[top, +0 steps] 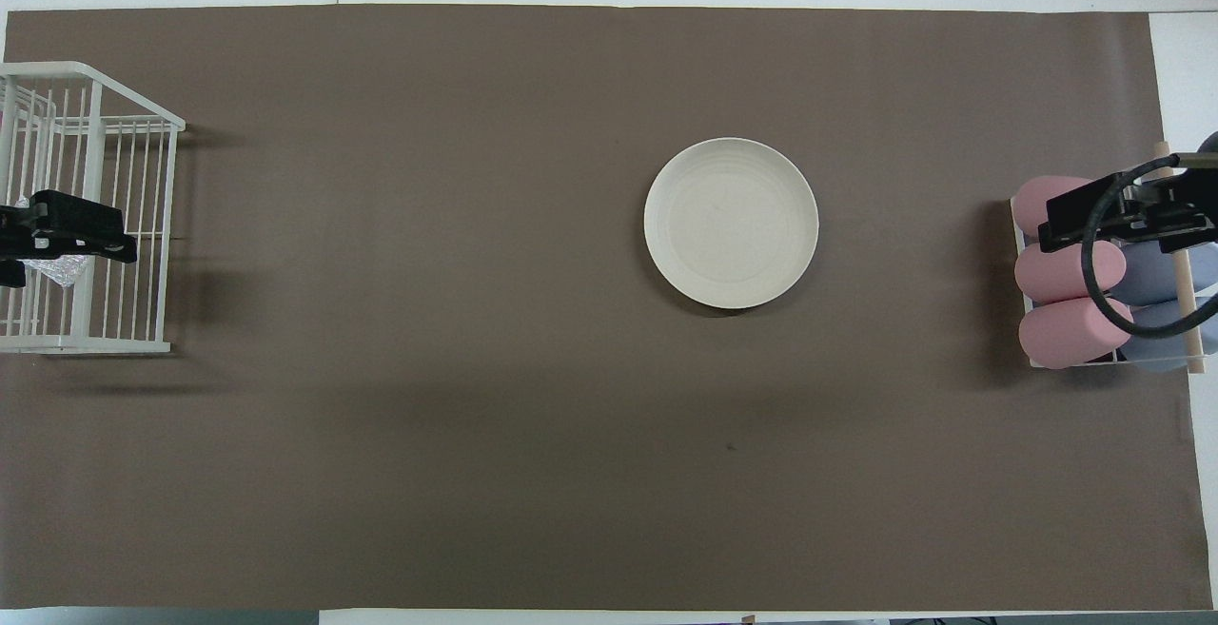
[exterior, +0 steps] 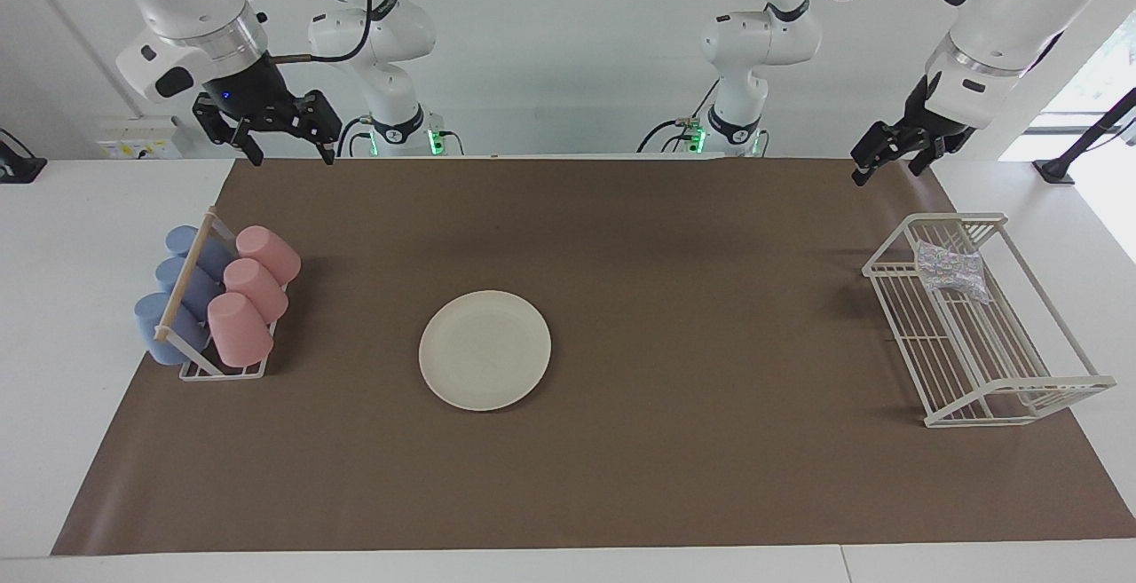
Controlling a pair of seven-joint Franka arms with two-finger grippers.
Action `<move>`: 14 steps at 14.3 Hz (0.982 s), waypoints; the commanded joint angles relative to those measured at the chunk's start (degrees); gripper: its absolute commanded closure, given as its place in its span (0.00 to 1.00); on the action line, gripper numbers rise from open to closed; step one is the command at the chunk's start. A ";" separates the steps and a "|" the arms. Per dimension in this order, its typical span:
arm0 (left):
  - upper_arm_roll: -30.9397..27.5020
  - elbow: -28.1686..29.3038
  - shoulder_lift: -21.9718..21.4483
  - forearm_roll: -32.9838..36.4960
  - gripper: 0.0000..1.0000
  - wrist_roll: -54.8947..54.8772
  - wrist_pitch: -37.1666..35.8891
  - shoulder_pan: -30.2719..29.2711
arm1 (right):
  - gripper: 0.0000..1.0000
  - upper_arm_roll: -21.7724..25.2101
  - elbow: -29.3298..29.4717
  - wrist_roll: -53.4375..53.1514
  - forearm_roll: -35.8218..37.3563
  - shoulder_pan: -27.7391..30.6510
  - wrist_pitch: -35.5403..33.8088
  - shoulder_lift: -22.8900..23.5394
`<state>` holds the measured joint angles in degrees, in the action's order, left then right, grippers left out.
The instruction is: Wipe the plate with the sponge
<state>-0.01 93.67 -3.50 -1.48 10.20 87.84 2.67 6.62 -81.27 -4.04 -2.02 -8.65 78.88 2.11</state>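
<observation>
The cream-white plate [exterior: 485, 350] lies flat near the middle of the brown mat; it also shows in the overhead view [top: 731, 223]. The silvery-grey sponge [exterior: 951, 268] lies in the white wire rack [exterior: 1016, 419] at the left arm's end of the table, in the part nearer to the robots. In the overhead view only a bit of the sponge [top: 55, 271] shows under the left gripper [top: 57, 235]. The left gripper [exterior: 887, 173] hangs open and empty, high over that rack. The right gripper [exterior: 293, 155] hangs open and empty, high over the cup rack.
A small rack [exterior: 222, 372] with three pink cups [exterior: 253, 286] and three blue cups [exterior: 177, 299] lying on their sides stands at the right arm's end; the overhead view shows it too [top: 1075, 273]. The brown mat [exterior: 710, 299] covers most of the white table.
</observation>
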 commanded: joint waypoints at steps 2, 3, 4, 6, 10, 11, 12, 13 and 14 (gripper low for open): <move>-0.52 1.08 -1.07 -0.72 0.00 -0.18 -0.30 0.58 | 0.00 -0.38 -1.44 0.44 1.58 -0.05 0.66 -1.23; -0.52 1.08 -1.07 -0.72 0.00 -0.18 -0.30 0.32 | 0.00 -0.38 -1.53 0.44 1.58 -0.05 0.66 -1.23; -0.52 1.08 -1.16 -0.72 0.00 -0.18 -0.39 0.23 | 0.00 -0.38 -1.53 0.53 1.58 0.04 0.66 -1.23; -0.61 0.99 -1.07 -0.72 0.00 -0.09 -0.39 0.23 | 0.00 -0.38 -1.53 0.53 1.76 -0.05 0.57 -1.23; -0.61 0.81 -1.07 -0.72 0.00 -0.10 -0.39 -0.03 | 0.00 -0.38 -1.53 0.53 2.46 -0.05 0.57 -1.23; -0.61 0.90 -1.07 -0.72 0.00 -0.18 -0.21 0.06 | 0.00 -0.38 -1.53 0.53 2.46 -0.05 0.57 -1.23; -0.61 0.99 -1.16 -0.63 0.00 -0.18 -0.12 0.06 | 0.00 -0.38 -1.53 0.53 2.46 -0.05 0.57 -1.23; -0.69 1.08 -1.16 -0.46 0.00 0.08 0.31 0.14 | 0.00 -0.38 -1.53 0.53 2.46 -0.05 0.40 -1.23; -0.69 1.25 -1.07 -0.20 0.00 2.00 1.45 0.23 | 0.00 -0.38 -1.53 0.53 2.46 -0.05 0.40 -1.23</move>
<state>-0.21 93.74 -3.60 -1.48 10.52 88.00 2.63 6.60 -81.27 -4.04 -0.78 -8.66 78.88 2.11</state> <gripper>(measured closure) 0.000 0.000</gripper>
